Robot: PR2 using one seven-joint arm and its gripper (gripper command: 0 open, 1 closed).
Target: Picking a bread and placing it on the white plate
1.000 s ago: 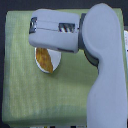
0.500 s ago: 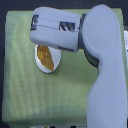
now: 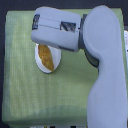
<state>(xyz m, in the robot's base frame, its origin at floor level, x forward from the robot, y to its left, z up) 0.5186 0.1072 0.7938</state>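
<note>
From my remote seat I have only the exterior view, looking down on the scene. Starting at that view's left, a pale green woven cloth covers the desk, its fine checked texture running nearly edge to edge, with a darker strip showing beyond its left border.

A little right of that, in the upper middle of the cloth, sits the round, glossy white plate. Only its lower part is visible to me; its upper rim is hidden under the robot's hardware. Lying on the plate is the elongated golden-brown bread roll, with one tapered end pointing toward the plate's lower edge and the other end running up under the gripper housing. The bread rests inside the plate's rim, tilted on a slight diagonal.

Directly above the plate hangs the boxy light-grey gripper with dark panels on its top face. Its body blocks the fingers from this angle, so I cannot tell whether they are spread or closed, nor whether they touch the bread.

Further right, the thick grey-blue robot arm sweeps from the gripper's wrist down along the exterior view's right side to the bottom edge, covering much of the cloth there.
</note>
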